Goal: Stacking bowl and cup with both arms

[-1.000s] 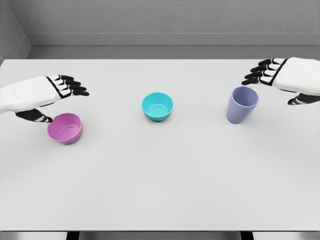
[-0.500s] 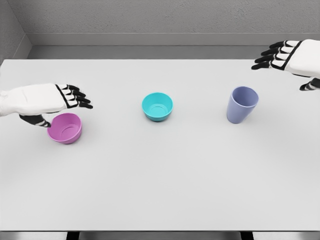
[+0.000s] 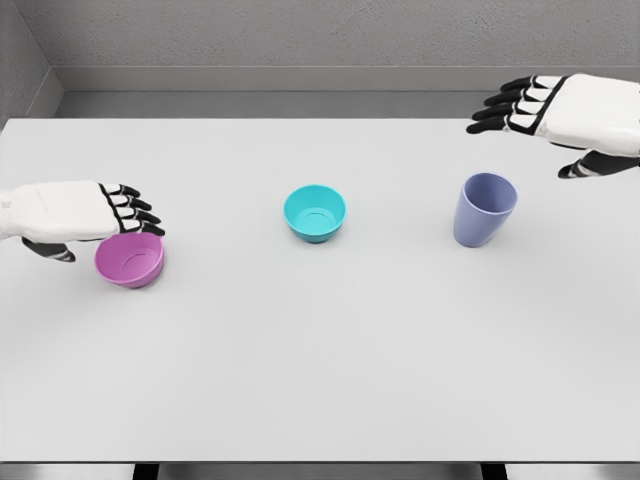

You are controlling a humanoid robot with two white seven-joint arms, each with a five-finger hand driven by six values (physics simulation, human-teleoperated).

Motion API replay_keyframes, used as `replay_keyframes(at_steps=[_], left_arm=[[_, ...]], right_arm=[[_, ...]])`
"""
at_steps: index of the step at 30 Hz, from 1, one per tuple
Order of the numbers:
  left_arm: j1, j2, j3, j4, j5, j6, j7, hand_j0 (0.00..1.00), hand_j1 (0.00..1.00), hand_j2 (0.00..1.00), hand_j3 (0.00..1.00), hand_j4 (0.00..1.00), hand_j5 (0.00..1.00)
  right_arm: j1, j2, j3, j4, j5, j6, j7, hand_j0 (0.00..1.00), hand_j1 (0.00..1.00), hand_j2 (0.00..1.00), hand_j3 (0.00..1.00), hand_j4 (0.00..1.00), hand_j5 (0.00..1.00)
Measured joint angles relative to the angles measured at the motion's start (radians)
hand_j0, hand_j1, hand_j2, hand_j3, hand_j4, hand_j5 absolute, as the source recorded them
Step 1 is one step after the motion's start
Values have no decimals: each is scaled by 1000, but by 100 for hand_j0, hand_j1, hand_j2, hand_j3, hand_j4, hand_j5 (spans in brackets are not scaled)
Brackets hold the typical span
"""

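Note:
A pink bowl (image 3: 130, 259) sits upright at the left of the white table (image 3: 320, 350). My left hand (image 3: 108, 230) hovers at its far-left rim, fingers relaxed over the back edge and thumb to the left of the bowl, holding nothing. A teal bowl (image 3: 315, 212) stands in the middle of the table. At the right is a lavender cup (image 3: 485, 208), upright and slightly tilted. My right hand (image 3: 528, 128) is open with fingers stretched out, above and behind the cup and apart from it.
A grey wall (image 3: 320, 40) runs behind the table's far edge. The table's front edge lies near the bottom of the view.
My left hand has dropped and drawn back to the pink bowl's far rim. My right hand lifted up and away from the cup, then shifted slightly left.

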Motion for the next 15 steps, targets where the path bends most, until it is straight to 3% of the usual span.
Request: replay_keyframes(at_steps=[15], left_arm=[[8, -47, -23, 42, -32, 0, -1, 100, 100, 100, 100, 100, 100]], right_arm=[[5, -6, 62, -3, 6, 0, 0, 100, 100, 100, 100, 100, 100]])
